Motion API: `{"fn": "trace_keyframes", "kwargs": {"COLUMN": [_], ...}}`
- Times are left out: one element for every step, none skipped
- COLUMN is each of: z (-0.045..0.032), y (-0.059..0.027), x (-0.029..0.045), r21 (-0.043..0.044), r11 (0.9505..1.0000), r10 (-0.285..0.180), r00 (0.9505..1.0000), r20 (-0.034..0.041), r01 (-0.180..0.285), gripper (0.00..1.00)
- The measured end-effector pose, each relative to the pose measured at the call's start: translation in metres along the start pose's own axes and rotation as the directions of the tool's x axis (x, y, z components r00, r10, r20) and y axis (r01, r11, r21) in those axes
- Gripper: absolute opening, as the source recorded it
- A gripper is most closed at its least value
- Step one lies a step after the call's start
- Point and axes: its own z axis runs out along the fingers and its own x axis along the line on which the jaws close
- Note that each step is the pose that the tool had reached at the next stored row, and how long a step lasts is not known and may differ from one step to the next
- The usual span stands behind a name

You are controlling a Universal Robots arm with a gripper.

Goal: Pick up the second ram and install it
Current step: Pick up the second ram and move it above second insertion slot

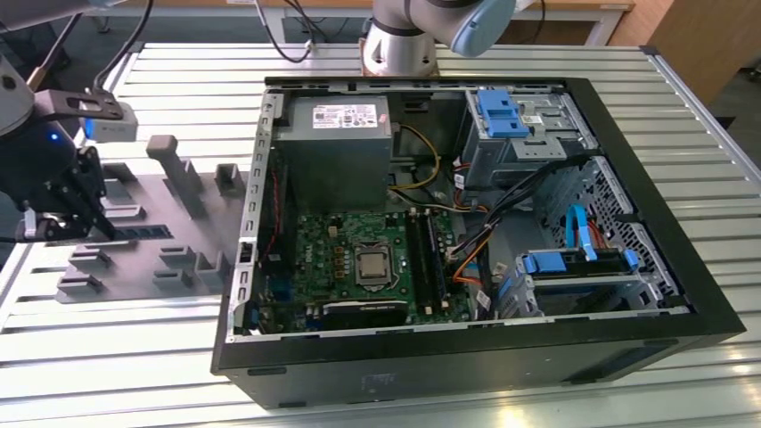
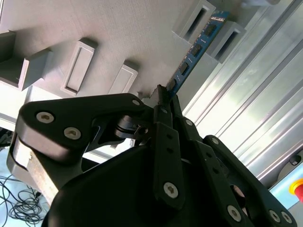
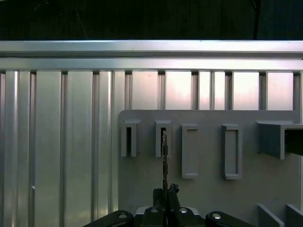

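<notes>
Second wrist view: jaws tight on second ram (image 2: pixel 193 51), holder blocks (image 2: pixel 226 37) alongside.

Open computer case (image 1: pixel 476 357), grey holder tray (image 1: pixel 134 257) (slotted)

The second ram (image 2: pixel 194 49) runs straight into the gripper (image 2: pixel 163 94), and its near end vanishes between the clamped fingers in the second wrist view. Its far end is free above the grey holder (image 2: pixel 94 26). In the first wrist view it's edge-on, a thin line, chips unseen. In the exterior view the arm (image 1: pixel 411 36) is cut off at the top edge.
</notes>
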Motion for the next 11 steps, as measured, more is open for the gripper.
{"fn": "trace_keyframes", "kwargs": {"z": [-0.0004,-0.0010,-0.0015,-0.0019,-0.0025,-0.0030,-0.0034,-0.0039,-0.0045,-0.0051,-0.0055], "y": [0.0000,0.0000,0.0000,-0.0001,-0.0001,-0.0001,-0.0001,-0.0001,-0.0001,-0.0001,-0.0001], "x": [0.0000,0.0000,0.0000,0.0000,0.0001,0.0001,0.0001,0.0001,0.0001,0.0001,0.0002], "r21": [0.0001,0.0000,0.0001,0.0002,0.0001,0.0001,0.0001,0.0001,0.0001,0.0000,0.0001], "r11": [1.0000,1.0000,1.0000,1.0000,1.0000,1.0000,1.0000,1.0000,1.0000,1.0000,1.0000], "r10": [0.000,0.000,0.000,0.000,0.000,0.000,0.000,0.000,0.000,0.000,0.000], "r00": [1.0000,1.0000,1.0000,1.0000,1.0000,1.0000,1.0000,1.0000,1.0000,1.0000,1.0000], "r20": [0.0001,0.0000,0.0001,0.0002,0.0001,0.0000,0.0001,0.0001,0.0000,0.0000,0.0001], "r01": [0.000,0.000,0.000,0.000,0.000,0.000,0.000,0.000,0.000,0.000,0.000], "gripper": [0.14,0.14,0.14,0.14,0.14,0.14,0.14,0.14,0.14,0.14,0.14]}}
